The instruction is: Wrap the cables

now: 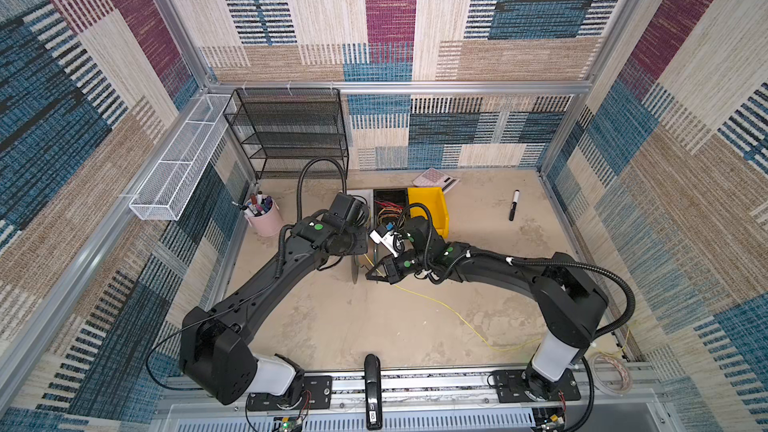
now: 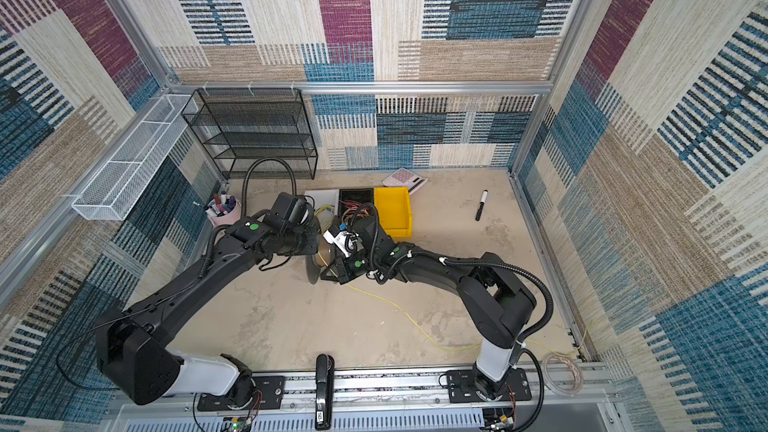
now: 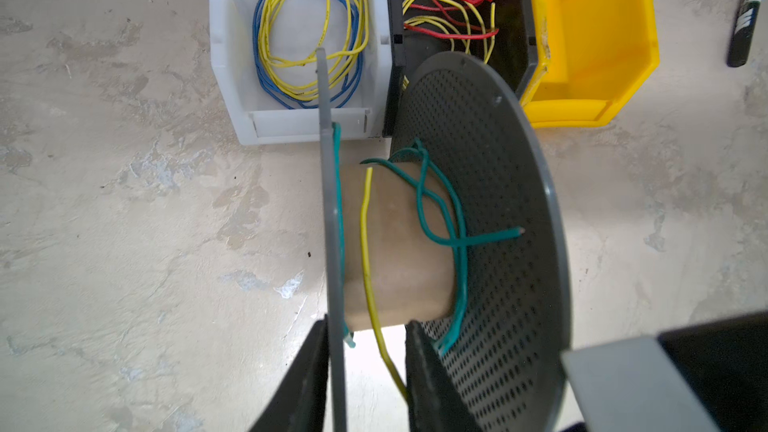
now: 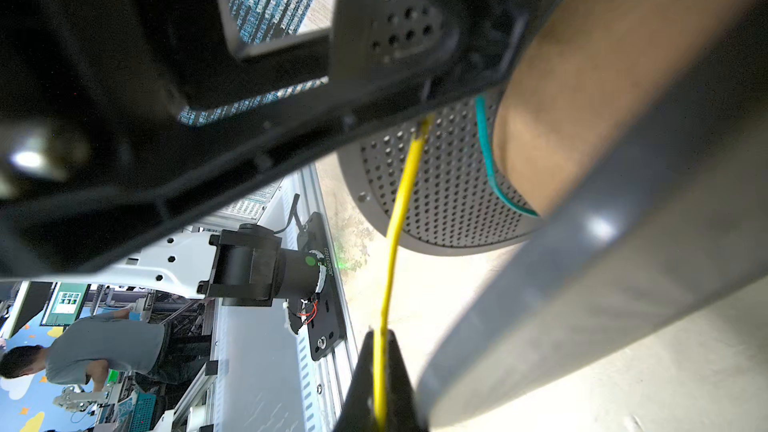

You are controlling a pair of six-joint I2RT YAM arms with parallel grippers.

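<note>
Since only the free end of the yellow wire [image 3: 365,243] is laid on the spool [image 3: 498,222], the rest trailing across the counter [image 1: 332,326], it could be pulled off by the right end effector [image 4: 380,376], clamped on it; nothing is pinned by the left end effector [image 3: 365,380], parted astride a flange [image 3: 331,209].

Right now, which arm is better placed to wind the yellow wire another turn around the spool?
Right, probably. The right gripper is shut on the yellow wire beside the spool, and that wire runs onto the cardboard core. The left gripper straddles one gray flange, jaws apart, suited to steadying it.
</note>
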